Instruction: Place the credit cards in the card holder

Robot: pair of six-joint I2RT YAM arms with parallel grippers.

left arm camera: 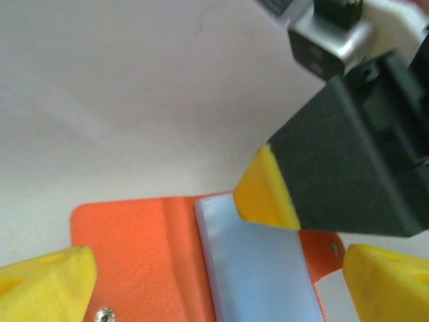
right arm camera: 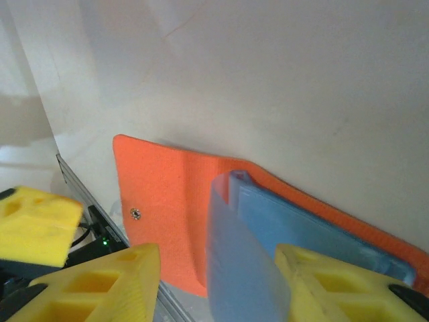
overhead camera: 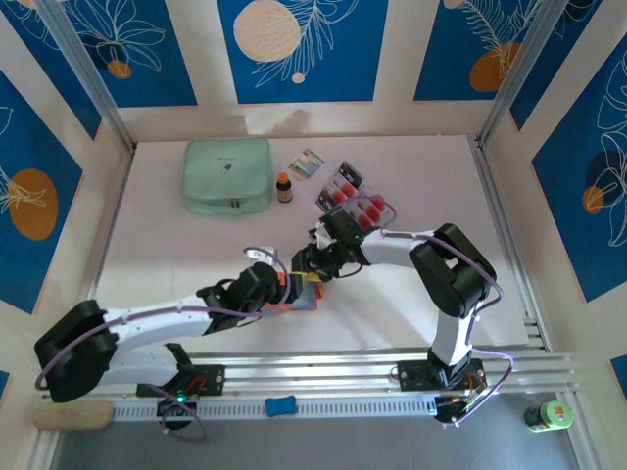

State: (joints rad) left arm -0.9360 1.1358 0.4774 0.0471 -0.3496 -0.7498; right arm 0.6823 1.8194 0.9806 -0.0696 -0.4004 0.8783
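On the counter [overhead camera: 411,157], the left pincer [left arm camera: 221,282] is spread wide, released, over the open card holder [left arm camera: 141,241] near the middle. A pocket leaf [right arm camera: 241,268] stands between the fingers of the right pincer [right arm camera: 218,288]; whether it is gripped cannot be told. The pocket should be held parted before the credit cards [overhead camera: 358,208], farther right, are fetched.

White table [overhead camera: 196,245], flat & pale. Back left: a big mint-green zip pouch [overhead camera: 227,175]. Just right of it a small brown bottle [overhead camera: 284,187] standing up, w/ a little patterned packet [overhead camera: 308,164] near it. Right of those, a see-thru plastic pack w/ round red things inside. Nearer the front, approx mid-table, an orange wallet [overhead camera: 304,297] lies open, pale blue pockets up
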